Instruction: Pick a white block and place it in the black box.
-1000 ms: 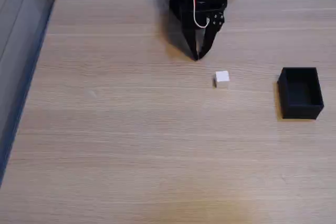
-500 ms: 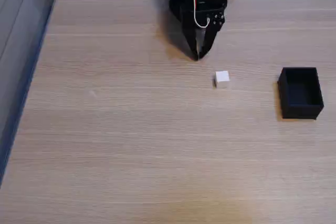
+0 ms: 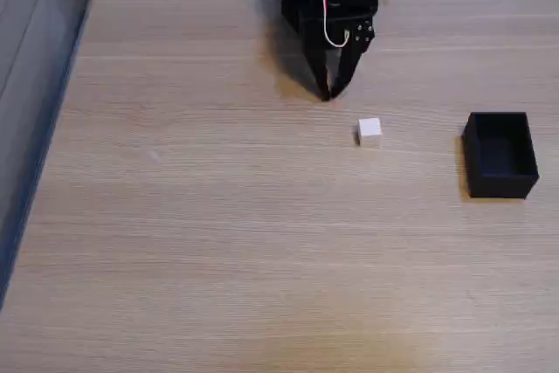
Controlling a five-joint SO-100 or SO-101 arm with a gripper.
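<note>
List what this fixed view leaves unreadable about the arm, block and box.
- Arm above the gripper: cut off by the top edge.
- Jaw gap: fingertips meet in one dark shape; unclear.
- Black box floor: dark, featureless.
- White block: far faces hidden.

Pincer [image 3: 328,93] shut (tips down)

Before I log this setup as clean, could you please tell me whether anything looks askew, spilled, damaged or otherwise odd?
Nothing stands out. The white block sits flat on the wooden table, the black box stands upright with its top open and nothing visible inside, and the end effector points down, apart from both.
</note>
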